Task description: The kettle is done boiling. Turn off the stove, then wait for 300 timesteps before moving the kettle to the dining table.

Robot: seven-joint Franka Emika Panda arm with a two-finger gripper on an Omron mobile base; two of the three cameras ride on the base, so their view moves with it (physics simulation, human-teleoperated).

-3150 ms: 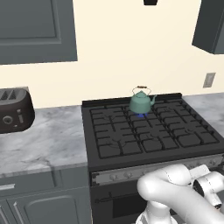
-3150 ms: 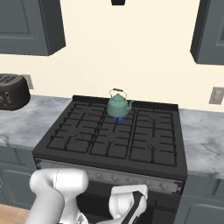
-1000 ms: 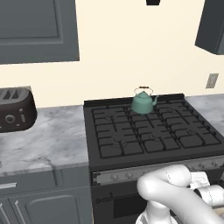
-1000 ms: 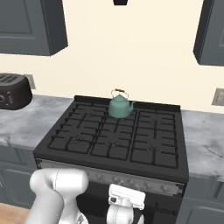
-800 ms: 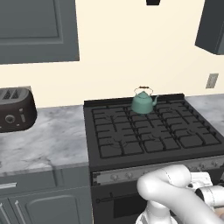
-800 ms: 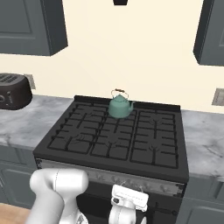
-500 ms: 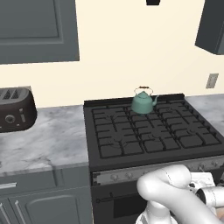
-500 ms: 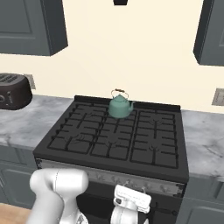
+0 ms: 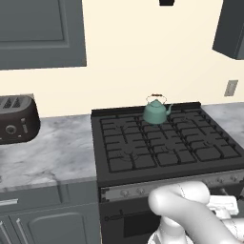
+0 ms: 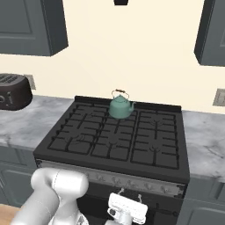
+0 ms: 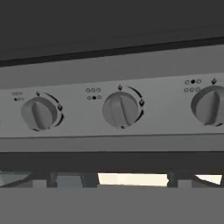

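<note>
Your kettle (image 9: 155, 112) sits upright on the stove (image 9: 162, 147), on the back row of grates near the middle, spout turned toward the right side of the range; in the right base view the kettle (image 10: 121, 107) stands at the rear, just left of the stove's (image 10: 118, 140) centre line. The silver knob strip (image 10: 132, 182) runs along the stove's front edge, under the grates. You have the arm bent low in front of the stove, with the hand (image 10: 127, 209) just below that strip, before the dark oven door. In the hand view you look at the strip close up and upside down: the middle knob (image 11: 120, 110) is straight ahead, the left knob (image 11: 39, 113) and right knob (image 11: 209, 105) to either side of it. You cannot tell from these views whether the fingers are spread or pressed together. To the left of the stove a grey marble countertop (image 9: 47, 152) carries a dark toaster (image 9: 17, 119) against the wall.
</note>
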